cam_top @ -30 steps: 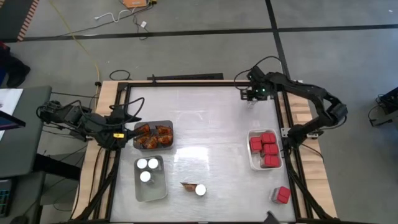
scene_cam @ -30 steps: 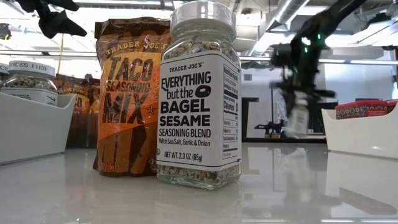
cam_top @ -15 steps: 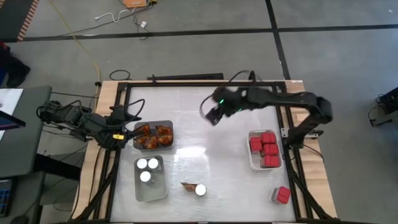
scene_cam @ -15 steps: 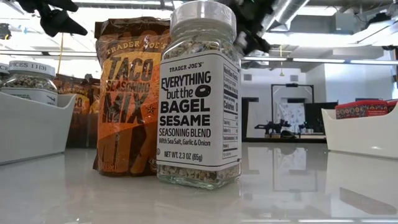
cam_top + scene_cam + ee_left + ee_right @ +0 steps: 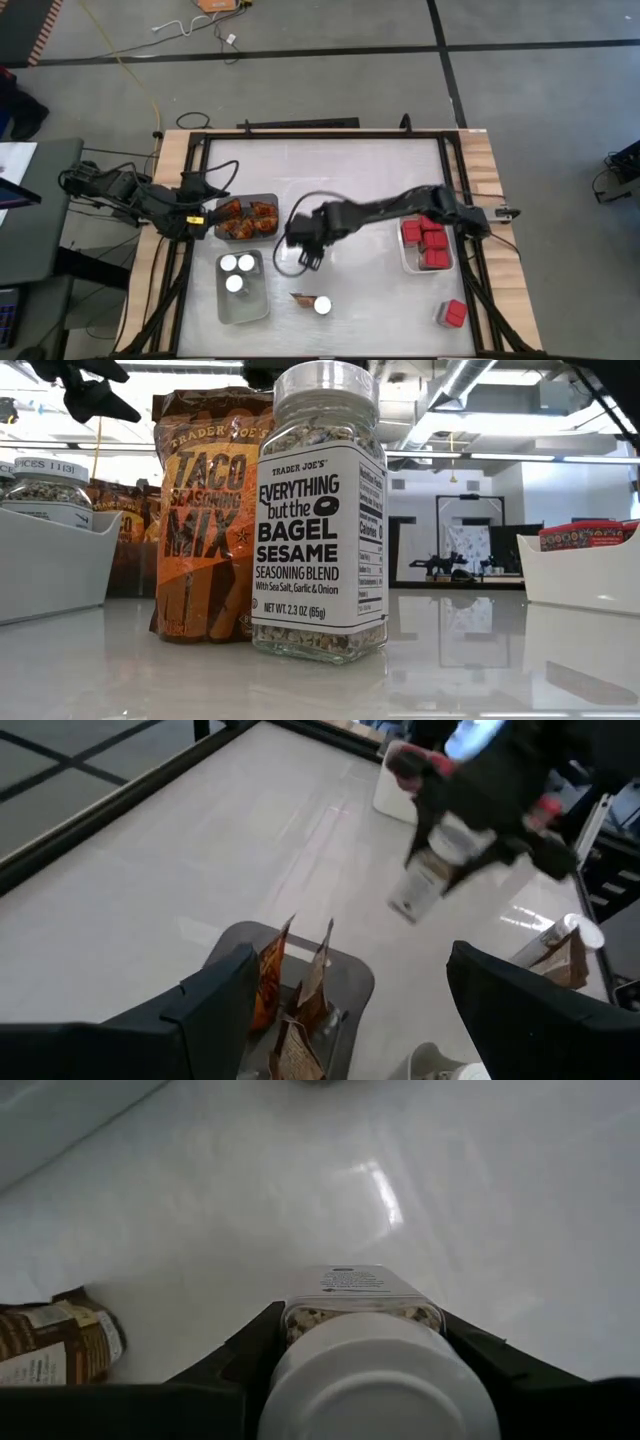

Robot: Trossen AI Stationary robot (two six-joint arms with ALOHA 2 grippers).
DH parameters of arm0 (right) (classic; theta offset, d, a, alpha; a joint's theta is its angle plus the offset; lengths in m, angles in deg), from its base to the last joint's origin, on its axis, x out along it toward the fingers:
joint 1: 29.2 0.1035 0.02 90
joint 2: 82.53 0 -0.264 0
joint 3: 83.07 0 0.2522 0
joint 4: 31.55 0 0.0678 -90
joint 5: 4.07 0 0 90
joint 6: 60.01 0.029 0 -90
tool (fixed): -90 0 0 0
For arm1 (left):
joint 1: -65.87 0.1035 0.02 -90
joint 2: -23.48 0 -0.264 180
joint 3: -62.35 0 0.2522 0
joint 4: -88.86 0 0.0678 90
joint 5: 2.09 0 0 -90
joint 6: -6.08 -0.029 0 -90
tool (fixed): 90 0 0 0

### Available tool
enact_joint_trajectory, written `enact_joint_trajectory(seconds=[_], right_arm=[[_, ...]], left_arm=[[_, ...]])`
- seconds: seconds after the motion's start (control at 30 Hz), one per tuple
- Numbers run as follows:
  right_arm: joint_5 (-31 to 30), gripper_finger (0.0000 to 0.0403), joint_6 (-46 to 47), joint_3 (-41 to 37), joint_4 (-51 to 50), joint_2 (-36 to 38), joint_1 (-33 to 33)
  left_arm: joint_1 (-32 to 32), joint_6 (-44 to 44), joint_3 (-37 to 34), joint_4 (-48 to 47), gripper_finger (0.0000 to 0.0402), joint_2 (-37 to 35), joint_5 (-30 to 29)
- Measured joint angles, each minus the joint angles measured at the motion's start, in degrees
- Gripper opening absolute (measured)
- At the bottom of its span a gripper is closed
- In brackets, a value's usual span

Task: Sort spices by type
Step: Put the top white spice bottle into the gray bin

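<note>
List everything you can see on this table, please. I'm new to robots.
Taco seasoning packets: several, orange-brown, in grey tray, table's left.
Loose packet: one, orange-brown, front centre.
Seasoning jars: three, white lids, in grey tray, front left.
Loose jar: one, beside loose packet.
Carried jar: one, mid-table.
Red boxes: several, in white tray, right.
Loose red box: one, front right corner.
Left arm's fingers: open, by packet tray.
Right arm's fingers: gripping carried jar.
</note>
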Motion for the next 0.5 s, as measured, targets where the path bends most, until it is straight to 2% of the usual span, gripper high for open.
enact_joint_trajectory(seconds=[0.17, 0.33, 0.4, 0.5], right_arm=[[0.01, 0.0216, -0.20, 1.82, 1.09, -4.26, 2.01], [0.00, 0.0216, -1.06, 1.82, 0.90, -5.40, 2.67], [-0.18, 0.0245, -2.80, 1.82, 1.20, -5.29, 2.72], [-0.10, 0.0321, -3.53, 1.82, 1.48, -4.97, 2.72]], left_arm=[[-0.01, 0.00, 0.00, 0.00, 0.0308, 4.37, 0.04], [0.00, 1.18, 0.00, 0.11, 0.0308, 9.33, 0.30], [0.00, 2.24, 0.00, 0.18, 0.0308, 11.14, 1.14], [-0.01, 2.56, 0.00, 1.20, 0.0308, 13.91, 1.98]])
